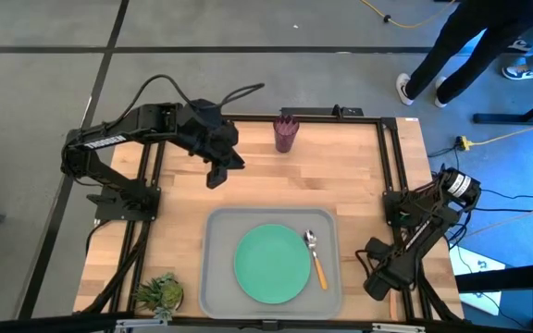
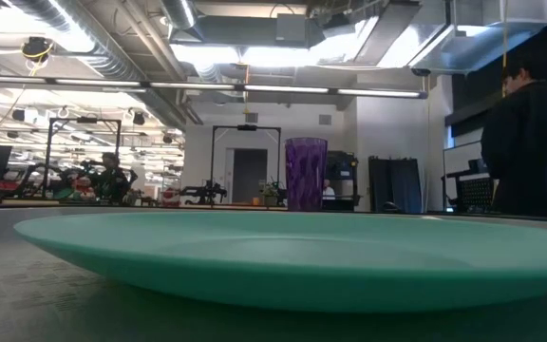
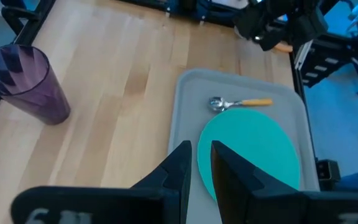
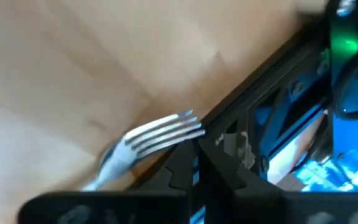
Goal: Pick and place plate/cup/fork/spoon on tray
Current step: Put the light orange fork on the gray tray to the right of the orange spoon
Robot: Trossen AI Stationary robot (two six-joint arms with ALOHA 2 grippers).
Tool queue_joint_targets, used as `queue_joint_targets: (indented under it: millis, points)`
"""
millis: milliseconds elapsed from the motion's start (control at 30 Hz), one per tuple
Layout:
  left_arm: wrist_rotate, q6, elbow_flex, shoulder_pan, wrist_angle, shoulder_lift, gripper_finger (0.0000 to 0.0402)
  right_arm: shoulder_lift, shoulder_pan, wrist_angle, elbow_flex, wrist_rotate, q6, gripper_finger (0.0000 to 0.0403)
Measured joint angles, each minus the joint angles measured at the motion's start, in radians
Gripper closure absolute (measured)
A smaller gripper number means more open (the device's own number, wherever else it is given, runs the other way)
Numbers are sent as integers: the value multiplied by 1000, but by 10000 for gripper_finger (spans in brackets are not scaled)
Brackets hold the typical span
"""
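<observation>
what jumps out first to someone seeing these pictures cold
The green plate fills the middle of the grey tray at the table's near edge, with the spoon beside it on the tray. The purple cup stands alone at the far edge. The right wrist view shows the fork lying by the right gripper.

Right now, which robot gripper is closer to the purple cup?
The left. The left gripper hangs just beside the cup, over bare table. The right gripper sits far off, past the tray's corner.

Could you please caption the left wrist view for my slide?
Left gripper above bare table beyond grey tray holding green plate and orange-handled spoon; purple cup aside.
</observation>
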Motion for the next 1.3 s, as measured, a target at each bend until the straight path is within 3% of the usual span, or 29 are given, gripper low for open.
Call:
queue_joint_targets:
  millis: [333,767,967,1300]
  points:
    - [1,-25,0,0,25,0,348,0,-10,-3,24,9,-242,361]
    - [-3,-24,0,0,34,0,348,-1,-21,-106,34,73,-298,379]
    - [-3,-21,0,0,37,0,348,-1,-20,-54,34,56,-424,398]
    - [-28,-15,0,0,37,0,348,-1,-43,-1,34,47,-390,390]
